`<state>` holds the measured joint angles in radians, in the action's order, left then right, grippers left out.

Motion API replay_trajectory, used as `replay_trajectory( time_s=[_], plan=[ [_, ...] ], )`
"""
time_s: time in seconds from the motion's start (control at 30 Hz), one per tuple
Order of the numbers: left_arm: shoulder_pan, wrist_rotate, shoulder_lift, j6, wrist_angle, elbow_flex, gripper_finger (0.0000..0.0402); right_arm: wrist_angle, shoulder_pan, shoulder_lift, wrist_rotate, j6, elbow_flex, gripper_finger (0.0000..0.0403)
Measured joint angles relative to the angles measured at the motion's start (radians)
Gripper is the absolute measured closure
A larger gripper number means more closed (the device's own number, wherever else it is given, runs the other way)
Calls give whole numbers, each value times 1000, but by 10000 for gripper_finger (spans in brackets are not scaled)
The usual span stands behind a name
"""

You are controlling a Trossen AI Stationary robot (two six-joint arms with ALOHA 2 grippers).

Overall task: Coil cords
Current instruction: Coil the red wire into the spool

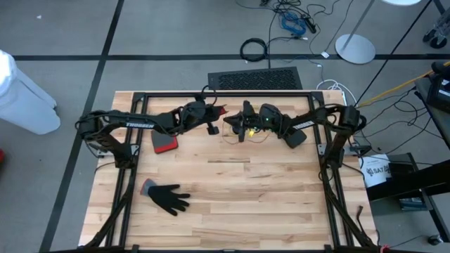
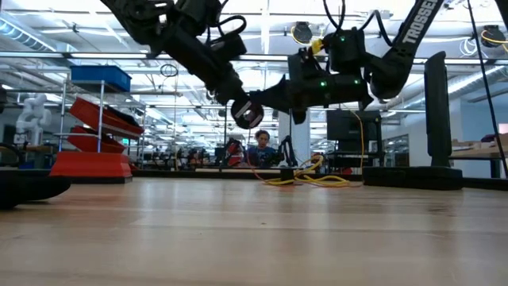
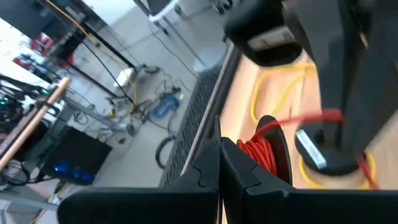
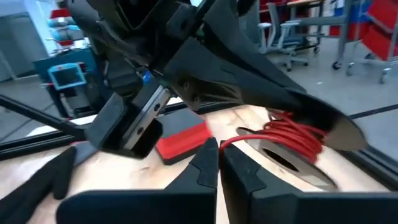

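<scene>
**Both claws shut above the far edge**

I see my left claw (image 1: 219, 112) and right claw (image 1: 228, 121) pinched closed, tips nearly meeting above the wooden surface (image 1: 281, 190). The thin yellow-orange cord (image 1: 254, 137) lies loose near the far edge. A red-wound spool (image 3: 266, 149) is held up in my left claw.

your near half of the table (image 1: 239, 211) lies open, apart from the black glove (image 1: 167, 198). at the far edge both arms crowd together over the yellow cord (image 2: 305, 176).
</scene>
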<state>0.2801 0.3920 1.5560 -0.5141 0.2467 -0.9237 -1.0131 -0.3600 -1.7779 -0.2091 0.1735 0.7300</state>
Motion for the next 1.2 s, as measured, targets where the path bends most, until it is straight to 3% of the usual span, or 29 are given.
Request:
replay_trajectory(
  time_s=[0.6, 0.9, 1.2],
  plan=[
    [-63, 14, 70, -12, 302, 0, 402, -44, 43, 0, 168, -73, 5, 403],
    [-66, 11, 69, 116, 401, 0, 402, -92, 112, 0, 402, -257, 5, 402],
    [-66, 12, 69, 201, 435, 0, 402, -103, 122, 0, 446, -333, 5, 396]
  ],
)
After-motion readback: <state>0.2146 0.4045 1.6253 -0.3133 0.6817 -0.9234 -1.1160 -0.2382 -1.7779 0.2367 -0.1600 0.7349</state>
